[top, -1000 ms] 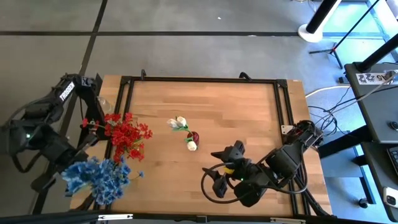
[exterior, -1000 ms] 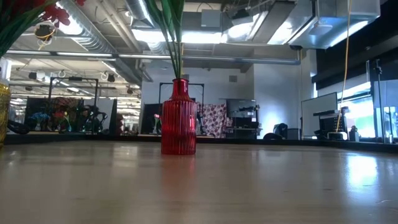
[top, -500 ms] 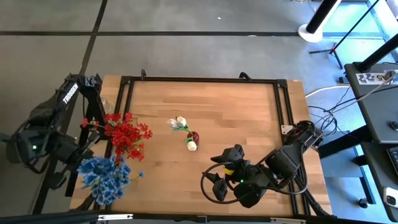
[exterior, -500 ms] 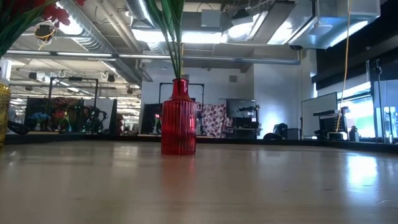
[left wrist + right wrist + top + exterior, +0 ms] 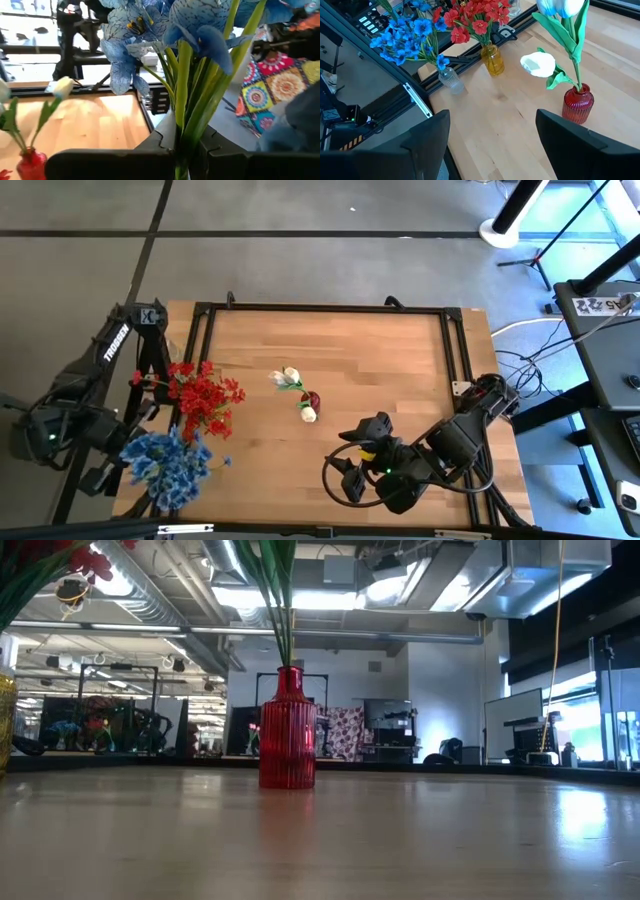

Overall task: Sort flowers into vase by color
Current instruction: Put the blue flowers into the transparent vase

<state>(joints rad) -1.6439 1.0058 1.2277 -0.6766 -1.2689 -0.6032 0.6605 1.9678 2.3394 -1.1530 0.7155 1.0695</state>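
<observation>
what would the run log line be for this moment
left end effector: shut on blue flowers | right end effector: open, idle | red flowers: yellow vase | white flowers: red vase

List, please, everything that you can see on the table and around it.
blue flowers: some in the left gripper, others in a clear vase, blue, at the table's left edge
red flowers: one bunch, red, in the yellow vase, left side
white tulips: a few blooms, white, in the red vase, middle
yellow vase: one, yellow glass
red vase: one, red, ribbed
clear vases: two, clear, beside the yellow vase
table: one, light wood, black frame
left gripper: shut on the blue flowers' stems
right gripper: open, empty, right side
</observation>
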